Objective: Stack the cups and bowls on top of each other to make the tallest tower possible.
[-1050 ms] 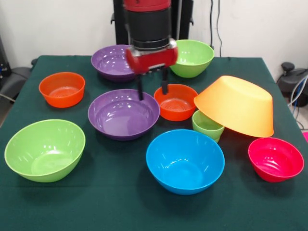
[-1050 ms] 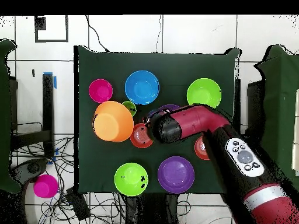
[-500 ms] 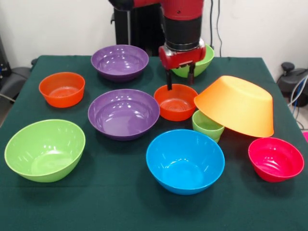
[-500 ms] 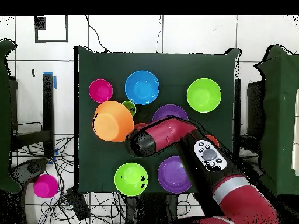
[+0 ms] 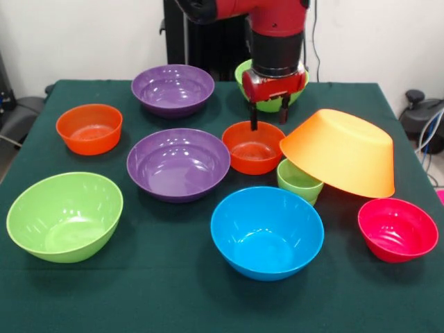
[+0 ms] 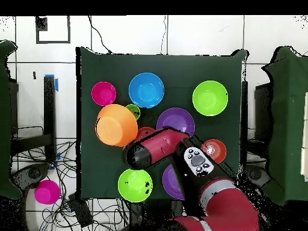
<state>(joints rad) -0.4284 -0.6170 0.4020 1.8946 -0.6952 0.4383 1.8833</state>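
Note:
My gripper (image 5: 269, 116) hangs open and empty above the back rim of an orange-red bowl (image 5: 253, 148), in front of the far light-green bowl (image 5: 297, 82). A light-green cup (image 5: 299, 182) stands right of that orange-red bowl. The big orange-yellow bowl (image 5: 341, 151) leans upside down on the cup. Around them are two purple bowls (image 5: 178, 164) (image 5: 173, 88), a second orange-red bowl (image 5: 89, 127), a near light-green bowl (image 5: 64, 215), a blue bowl (image 5: 267, 231) and a pink-red bowl (image 5: 397, 229). In the overhead view the arm (image 6: 150, 151) hides the gripper.
Every bowl but the orange-yellow one sits upright and single on the green tablecloth (image 5: 173, 291). In the overhead view the arm also covers part of the near purple bowl (image 6: 169, 180). A pink object (image 6: 46, 192) lies on the floor among cables.
In the front view the gripper has swung right and back, from over the middle purple bowl's rim to the back rim of the orange-red bowl. The bowls and cup have not moved.

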